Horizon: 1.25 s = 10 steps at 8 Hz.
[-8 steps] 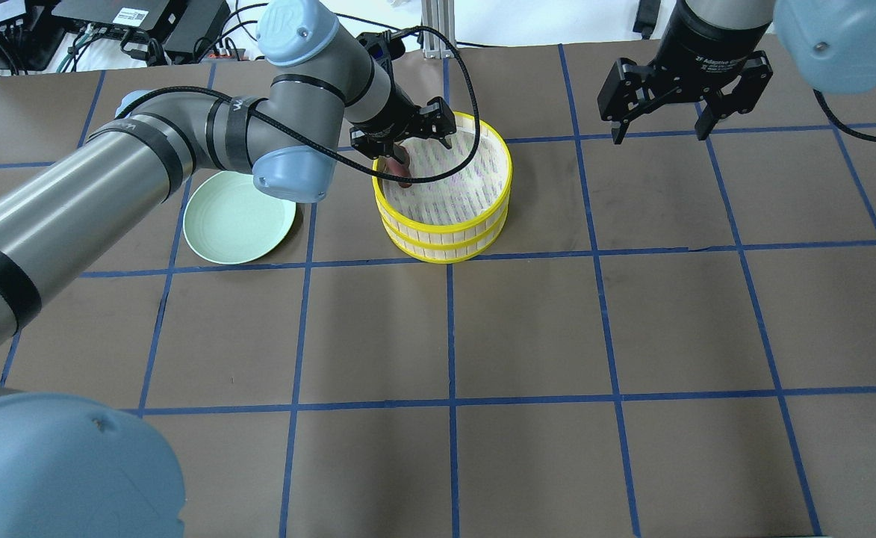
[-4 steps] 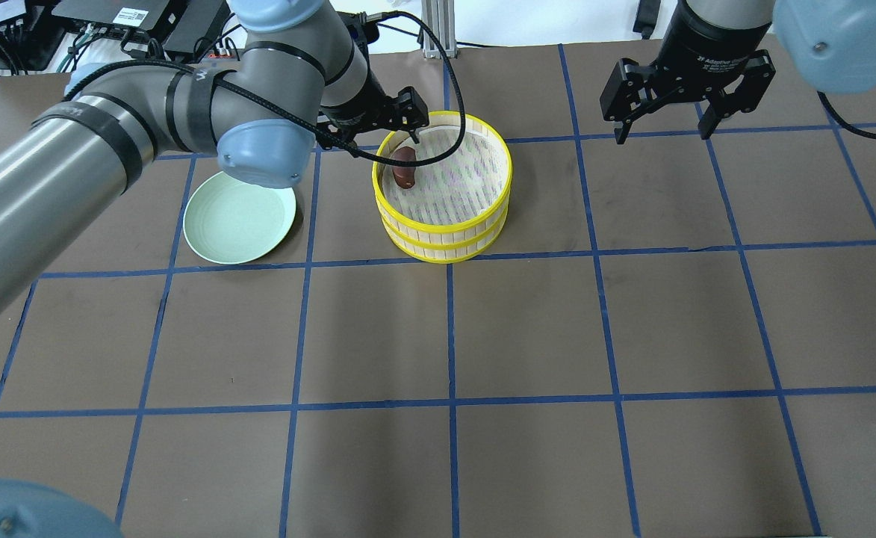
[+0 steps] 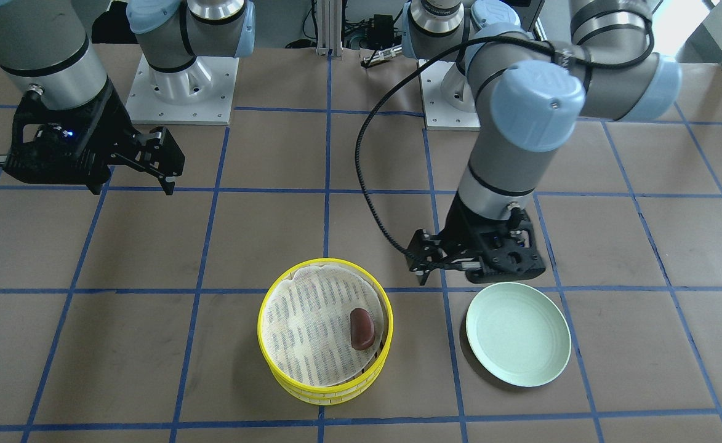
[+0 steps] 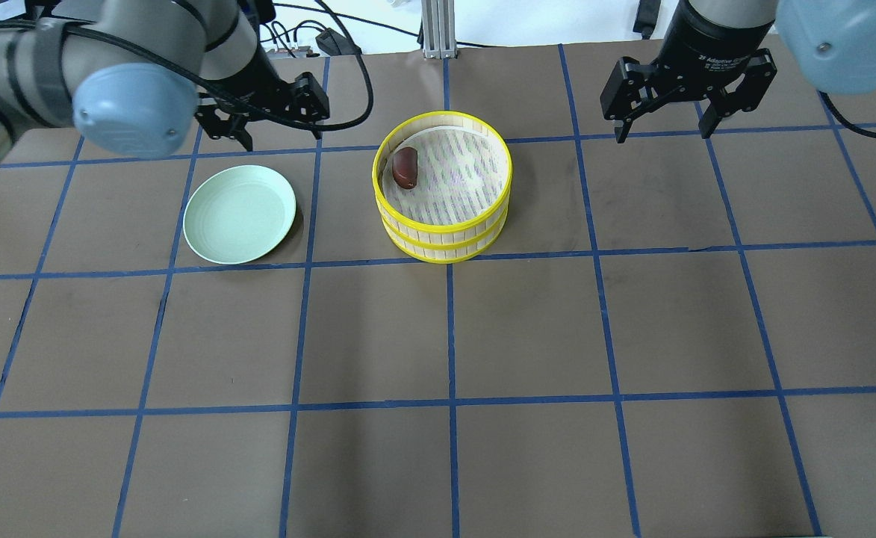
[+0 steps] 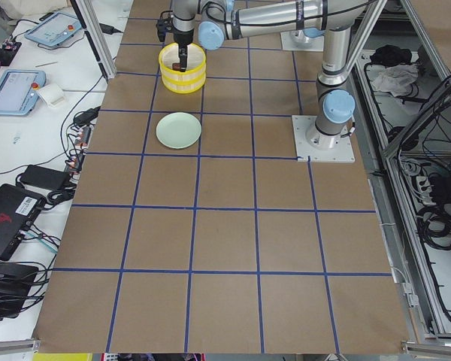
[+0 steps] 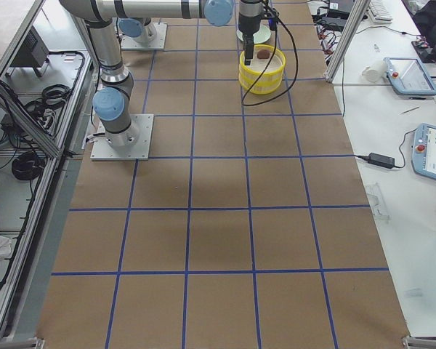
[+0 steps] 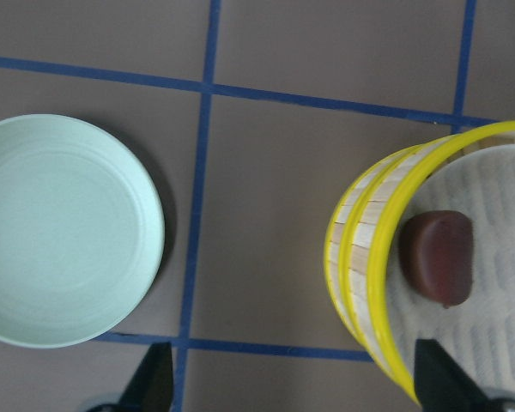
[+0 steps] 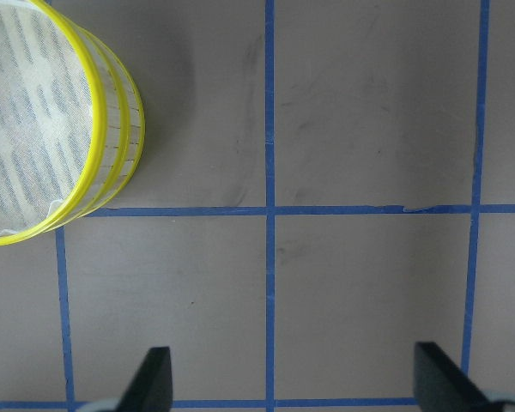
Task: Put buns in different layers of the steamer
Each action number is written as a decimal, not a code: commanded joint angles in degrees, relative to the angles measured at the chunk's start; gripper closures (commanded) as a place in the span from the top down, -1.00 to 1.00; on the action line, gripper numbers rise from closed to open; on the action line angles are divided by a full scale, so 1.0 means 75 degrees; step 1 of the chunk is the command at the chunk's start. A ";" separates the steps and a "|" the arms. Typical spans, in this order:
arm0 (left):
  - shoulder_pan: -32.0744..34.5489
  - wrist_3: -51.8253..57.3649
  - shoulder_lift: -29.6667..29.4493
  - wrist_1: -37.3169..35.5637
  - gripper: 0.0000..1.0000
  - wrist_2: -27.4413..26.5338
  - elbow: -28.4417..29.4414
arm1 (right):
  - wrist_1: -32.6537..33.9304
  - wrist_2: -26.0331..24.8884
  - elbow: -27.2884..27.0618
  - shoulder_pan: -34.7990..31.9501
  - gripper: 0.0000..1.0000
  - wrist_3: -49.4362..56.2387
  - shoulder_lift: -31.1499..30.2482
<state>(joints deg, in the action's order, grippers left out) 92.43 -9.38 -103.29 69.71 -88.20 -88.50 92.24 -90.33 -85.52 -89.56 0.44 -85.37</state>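
The yellow-rimmed steamer (image 4: 445, 226) stands as two stacked tiers on the table. It also shows in the front view (image 3: 263, 326) and the left wrist view (image 7: 379, 292). The dark reddish-brown bun (image 4: 405, 167) lies alone on the top tier's white liner (image 4: 460, 179), near the rim on the plate's side (image 3: 362, 328) (image 7: 438, 257). The cream-white bun is not in view. My left gripper (image 4: 282, 137) (image 3: 479, 275) is open and empty, beyond the gap between plate and steamer. My right gripper (image 4: 663, 134) (image 3: 132, 184) is open and empty, far right of the steamer.
An empty pale green plate (image 4: 240, 214) (image 3: 517, 332) (image 7: 64, 232) lies left of the steamer. The brown table has blue tape grid lines. The left arm's black cable (image 3: 367, 184) hangs in a loop behind the steamer.
My left gripper was over the brown bun in the top tier. It has left the bun there and moved left and back, away from the steamer. The right arm has not moved.
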 commanded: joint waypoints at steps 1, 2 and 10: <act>-0.0465 0.0418 0.0705 0.0923 1.00 -0.0622 0.0000 | 0.0018 -0.0002 0.0000 0.0000 1.00 -0.0012 0.0004; -0.0407 0.0418 0.0787 0.1039 1.00 -0.1196 -0.0093 | 0.0007 -0.0037 0.0000 0.0000 1.00 -0.0012 0.0016; -0.0360 0.0418 0.0858 0.1392 1.00 -0.0112 -0.0188 | 0.0123 -0.0002 -0.0047 0.0000 1.00 0.0059 0.0016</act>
<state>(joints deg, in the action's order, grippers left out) 89.66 -6.26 -96.94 80.16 -89.27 -89.78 92.86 -90.03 -85.87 -89.55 0.94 -85.20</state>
